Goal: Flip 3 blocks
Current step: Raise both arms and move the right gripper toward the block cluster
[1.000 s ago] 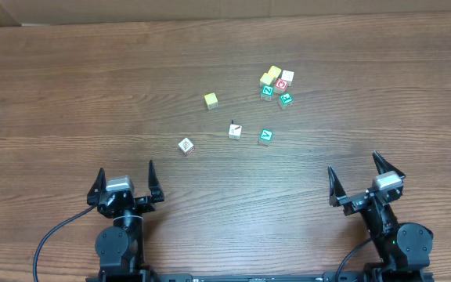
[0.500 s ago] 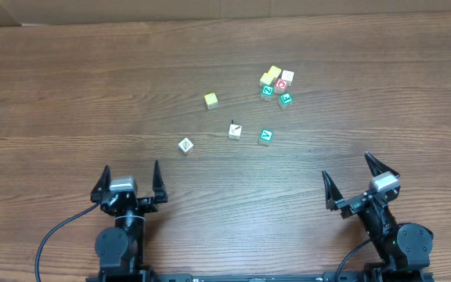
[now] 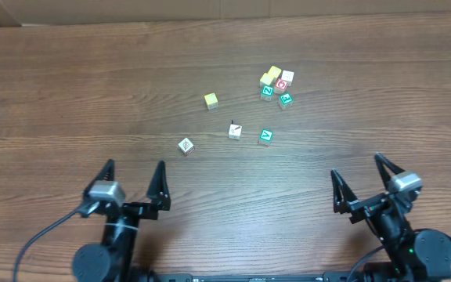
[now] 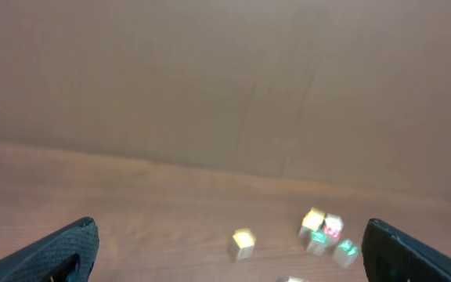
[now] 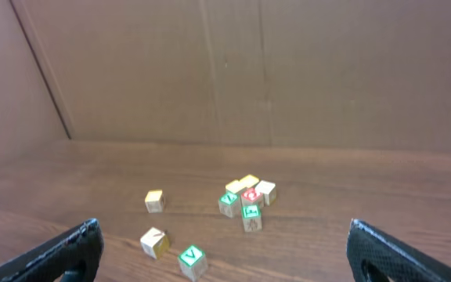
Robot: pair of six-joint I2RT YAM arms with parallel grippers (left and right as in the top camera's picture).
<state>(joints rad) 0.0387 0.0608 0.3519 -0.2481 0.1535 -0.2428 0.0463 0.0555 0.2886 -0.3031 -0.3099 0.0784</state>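
sitting mid-frame on the surface (image 3: 69, 86), apart from each other: left block (image 3: 185, 146), middle block (image 3: 235, 131), green-faced block (image 3: 265, 136). left pincer (image 3: 134, 168) and right pincer (image 3: 358, 167), lower frame, both released, holding nothing.

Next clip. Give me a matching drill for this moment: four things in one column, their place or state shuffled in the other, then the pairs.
Column one:
1 plain yellow cube
2 cube cluster
3 green-topped cube
4 right gripper

Column two:
A open, holding nothing
B packed together, farthest from the arms
C alone, on the cluster's left-arm side
D beside a cream cube, on its right-arm side

Pairs: 1-C, 2-B, 3-D, 4-A
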